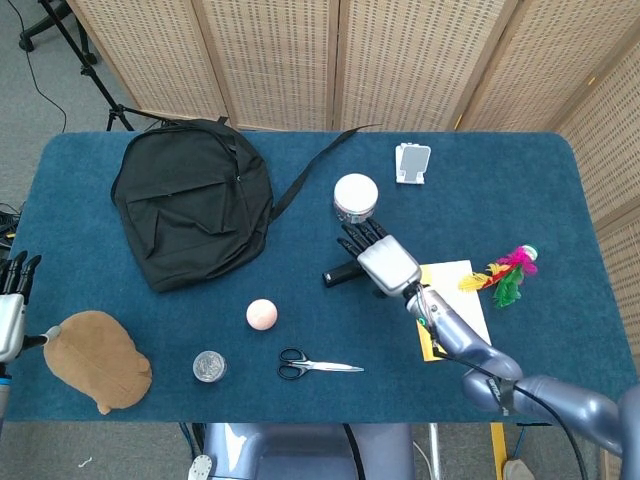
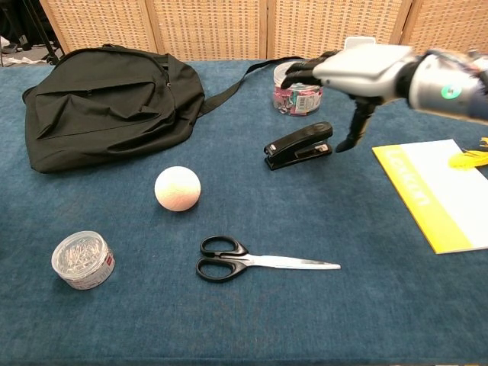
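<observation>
The right hand [image 2: 358, 72] hovers just above the black stapler [image 2: 299, 145] with its fingers spread and pointing forward, grasping nothing, while the left hand [image 1: 12, 300] rests off the table's near-left edge, beside the brown plush pad [image 1: 95, 360], also holding nothing so far as can be seen. The stapler lies just in front of the round clip jar [image 2: 297, 90] on the side nearer the robot, and looks rigid, fairly dense and smooth-topped, so a hold across its narrow sides near mid-length seems safest against slipping. Its long axis runs roughly across the table; in the chest view the raised end tilts up toward the yellow booklet [image 2: 438, 194] and the lower end points toward the backpack [image 2: 107, 103].
</observation>
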Motion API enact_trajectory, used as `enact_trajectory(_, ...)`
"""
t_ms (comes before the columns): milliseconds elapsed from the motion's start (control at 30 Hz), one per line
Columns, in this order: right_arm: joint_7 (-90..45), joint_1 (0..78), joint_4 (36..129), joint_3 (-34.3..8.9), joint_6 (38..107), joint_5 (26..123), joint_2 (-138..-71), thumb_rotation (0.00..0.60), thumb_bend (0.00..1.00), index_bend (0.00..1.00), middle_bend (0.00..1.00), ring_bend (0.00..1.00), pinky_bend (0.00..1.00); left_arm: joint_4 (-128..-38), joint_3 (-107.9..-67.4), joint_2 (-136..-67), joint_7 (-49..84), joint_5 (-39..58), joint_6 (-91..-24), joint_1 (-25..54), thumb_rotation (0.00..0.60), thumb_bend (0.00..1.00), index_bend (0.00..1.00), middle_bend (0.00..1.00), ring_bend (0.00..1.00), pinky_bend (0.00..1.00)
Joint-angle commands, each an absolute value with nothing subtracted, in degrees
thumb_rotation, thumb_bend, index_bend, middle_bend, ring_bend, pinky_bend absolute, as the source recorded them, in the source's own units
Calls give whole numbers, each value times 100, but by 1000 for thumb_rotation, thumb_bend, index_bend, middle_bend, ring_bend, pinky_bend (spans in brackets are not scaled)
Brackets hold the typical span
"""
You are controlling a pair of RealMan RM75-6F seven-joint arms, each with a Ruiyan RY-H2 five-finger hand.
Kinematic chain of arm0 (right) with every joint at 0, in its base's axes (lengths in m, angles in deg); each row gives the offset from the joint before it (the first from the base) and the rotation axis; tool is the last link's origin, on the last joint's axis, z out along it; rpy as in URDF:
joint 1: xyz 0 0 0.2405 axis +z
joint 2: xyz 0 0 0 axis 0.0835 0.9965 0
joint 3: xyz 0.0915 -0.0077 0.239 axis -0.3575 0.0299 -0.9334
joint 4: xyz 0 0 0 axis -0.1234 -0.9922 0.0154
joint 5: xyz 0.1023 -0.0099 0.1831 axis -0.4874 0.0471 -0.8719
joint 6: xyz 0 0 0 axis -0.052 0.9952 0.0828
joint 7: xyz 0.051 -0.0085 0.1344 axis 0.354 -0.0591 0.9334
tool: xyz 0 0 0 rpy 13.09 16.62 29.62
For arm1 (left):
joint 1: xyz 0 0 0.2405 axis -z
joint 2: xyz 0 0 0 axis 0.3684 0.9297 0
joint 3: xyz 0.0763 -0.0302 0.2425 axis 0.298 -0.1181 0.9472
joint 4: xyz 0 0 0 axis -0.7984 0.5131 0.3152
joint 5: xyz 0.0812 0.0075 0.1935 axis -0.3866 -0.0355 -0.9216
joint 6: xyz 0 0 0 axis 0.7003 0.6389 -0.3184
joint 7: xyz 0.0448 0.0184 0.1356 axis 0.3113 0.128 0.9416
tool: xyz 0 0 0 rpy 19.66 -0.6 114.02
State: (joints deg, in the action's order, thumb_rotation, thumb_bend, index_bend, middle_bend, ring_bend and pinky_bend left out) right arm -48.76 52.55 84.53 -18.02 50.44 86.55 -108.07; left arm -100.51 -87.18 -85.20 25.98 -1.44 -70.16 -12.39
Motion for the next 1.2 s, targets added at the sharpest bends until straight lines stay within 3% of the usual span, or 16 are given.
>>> enact_trajectory(33, -4848, 5702, 7469, -1736, 4713, 8594, -11517, 600, 2, 124, 72, 7, 85, -10041, -8753, -8479, 2521, -52, -6924, -1205, 600, 0, 0, 0, 0, 0)
enact_trajectory(167, -4590, 5814, 7007, -1609, 4753, 8723, -11824, 600, 50, 212, 195, 124, 195, -10037, -8763, -8447, 2474, 8, -6853, -1180, 600, 0, 0, 0, 0, 0)
enact_trajectory(300, -4237, 5881, 6502, -1432, 4937, 9005, -12139, 600, 184, 337, 319, 262, 311, -10028, -8770, -8429, 2447, 78, -6771, -1147, 600, 0, 0, 0, 0, 0)
enact_trajectory(467, -3722, 5910, 6069, -1293, 5235, 9308, -12367, 600, 363, 504, 477, 390, 360, -10018, -8767, -8417, 2430, 113, -6732, -1127, 600, 0, 0, 0, 0, 0)
enact_trajectory(567, -3310, 5880, 6011, -1207, 5615, 9578, -12349, 600, 461, 547, 531, 427, 365, -10015, -8759, -8421, 2427, 130, -6714, -1117, 600, 0, 0, 0, 0, 0)
enact_trajectory(800, -3074, 5735, 6717, -1123, 6153, 9852, -11751, 600, 566, 568, 551, 439, 365, -10039, -8714, -8448, 2519, 113, -6706, -1091, 600, 0, 0, 0, 0, 0)
enact_trajectory(967, -3367, 5279, 7680, -897, 6728, 10037, -10831, 600, 569, 568, 551, 440, 365, -10079, -8675, -8447, 2539, 54, -6750, -1097, 600, 0, 0, 0, 0, 0)
enact_trajectory(1200, -3443, 4562, 8084, -354, 7176, 10145, -10002, 600, 569, 568, 551, 440, 365, -10149, -8608, -8435, 2550, -66, -6837, -1130, 600, 0, 0, 0, 0, 0)
